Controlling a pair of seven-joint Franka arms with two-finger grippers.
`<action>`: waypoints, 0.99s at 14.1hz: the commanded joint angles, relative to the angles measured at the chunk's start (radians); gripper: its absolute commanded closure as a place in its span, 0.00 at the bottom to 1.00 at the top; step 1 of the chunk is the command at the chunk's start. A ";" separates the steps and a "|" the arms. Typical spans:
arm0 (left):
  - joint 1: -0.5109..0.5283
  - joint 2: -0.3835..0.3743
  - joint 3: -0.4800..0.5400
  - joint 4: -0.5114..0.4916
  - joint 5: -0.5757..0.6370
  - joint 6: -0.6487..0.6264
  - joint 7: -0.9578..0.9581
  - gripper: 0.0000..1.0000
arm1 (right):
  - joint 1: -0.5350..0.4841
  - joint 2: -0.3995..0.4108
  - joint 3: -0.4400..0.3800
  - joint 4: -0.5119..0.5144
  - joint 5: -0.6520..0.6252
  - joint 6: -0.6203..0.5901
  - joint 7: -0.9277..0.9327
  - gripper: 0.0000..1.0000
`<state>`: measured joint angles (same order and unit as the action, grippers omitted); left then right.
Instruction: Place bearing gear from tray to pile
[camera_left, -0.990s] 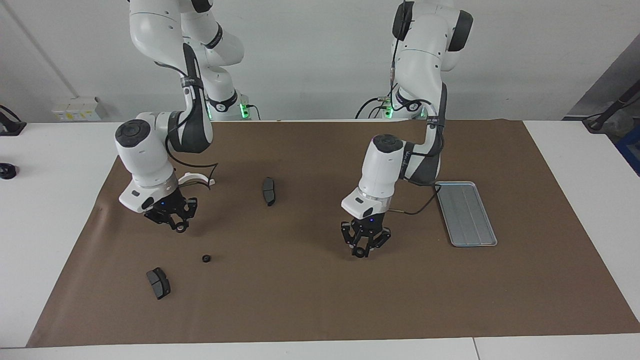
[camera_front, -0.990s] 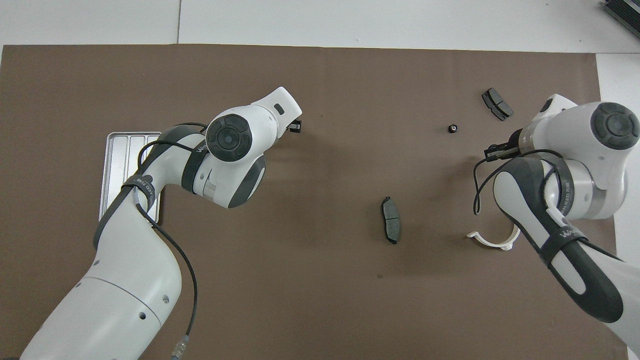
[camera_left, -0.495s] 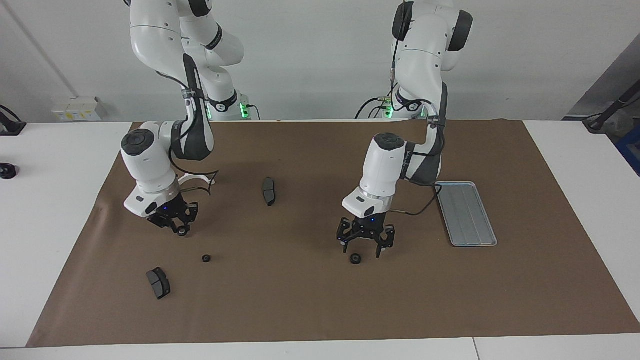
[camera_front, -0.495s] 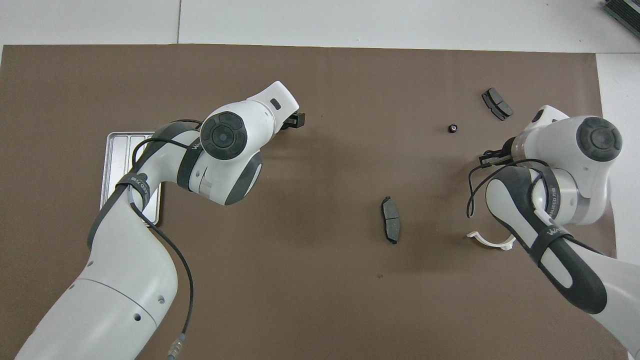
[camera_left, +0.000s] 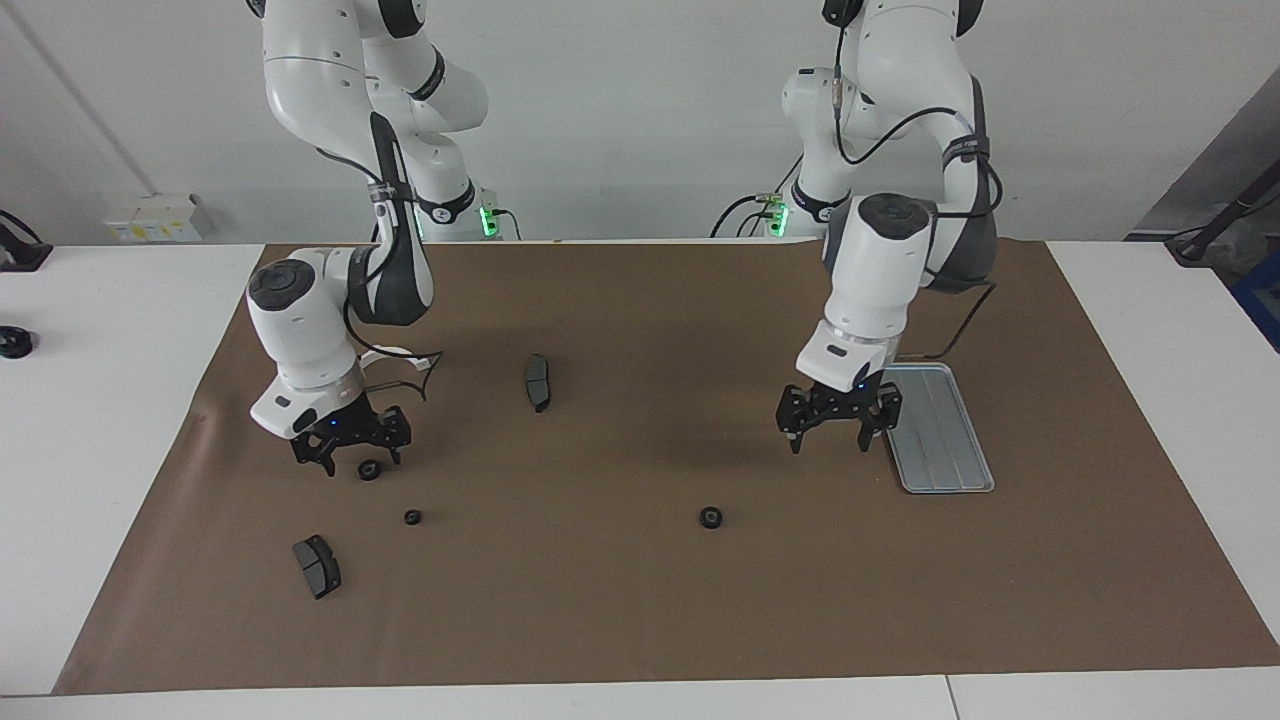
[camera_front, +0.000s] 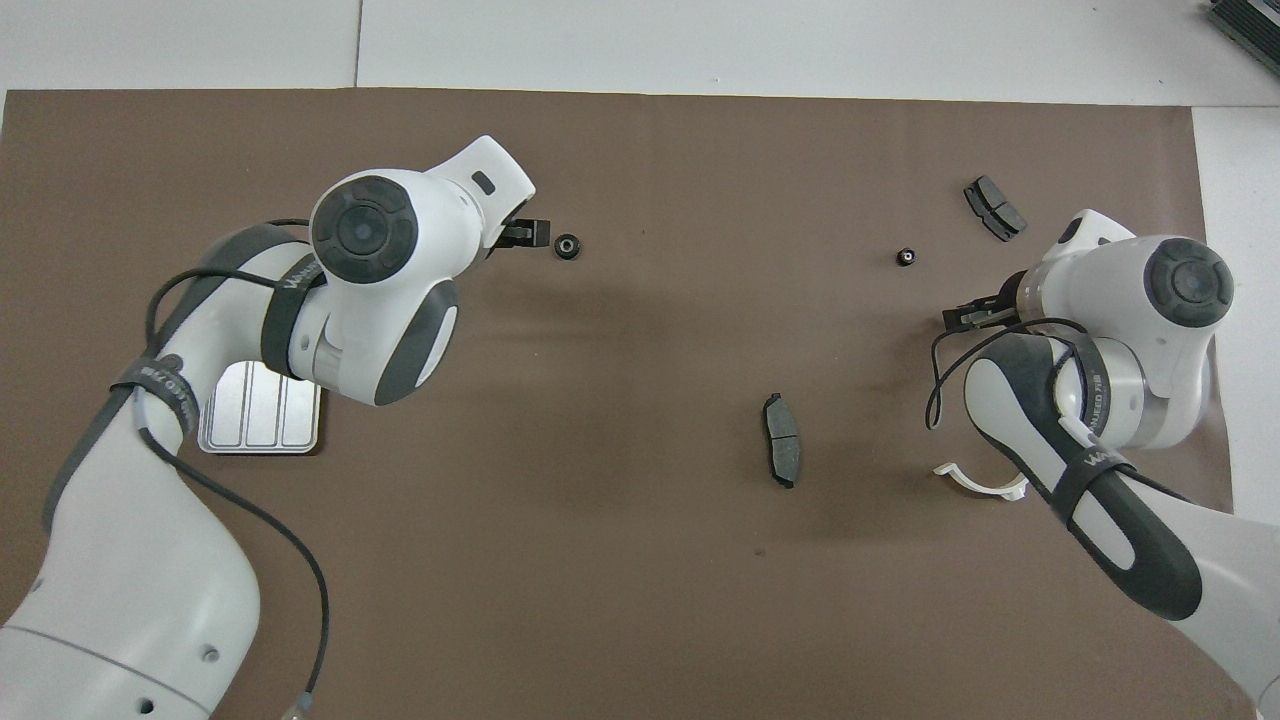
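left gripper (camera_left: 838, 428) up in the air over the mat (camera_left: 640, 620), just beside the tray (camera_left: 940, 440), claw spread wide, holding nothing. tray flat on the mat toward the left arm's end, nothing seen on its bare ridges. one bearing gear (camera_left: 711, 517) lies alone on the mat, farther from the robots than the tray, well apart from it. right gripper (camera_left: 350, 452) low over the mat toward the right arm's end, claw wide, a second bearing gear (camera_left: 369, 469) just below its fingertips, not gripped. a smaller black ring (camera_left: 412, 517) and a brake pad (camera_left: 316, 566) lie near; another brake pad (camera_left: 538, 381) mid-table.
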<state>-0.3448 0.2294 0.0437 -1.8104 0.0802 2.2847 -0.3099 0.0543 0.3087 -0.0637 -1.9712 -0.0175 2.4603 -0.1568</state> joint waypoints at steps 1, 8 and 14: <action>0.056 -0.102 -0.007 -0.066 -0.011 -0.133 0.075 0.00 | 0.093 0.003 0.007 0.183 0.024 -0.205 0.207 0.00; 0.254 -0.254 -0.008 -0.049 -0.026 -0.369 0.428 0.00 | 0.390 0.266 0.005 0.579 0.005 -0.234 0.468 0.00; 0.305 -0.246 0.002 0.173 -0.095 -0.596 0.483 0.00 | 0.513 0.486 -0.001 0.764 -0.036 -0.097 0.657 0.00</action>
<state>-0.0578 -0.0366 0.0498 -1.7221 0.0243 1.7634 0.1475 0.5547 0.7504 -0.0561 -1.2674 -0.0327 2.3467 0.4567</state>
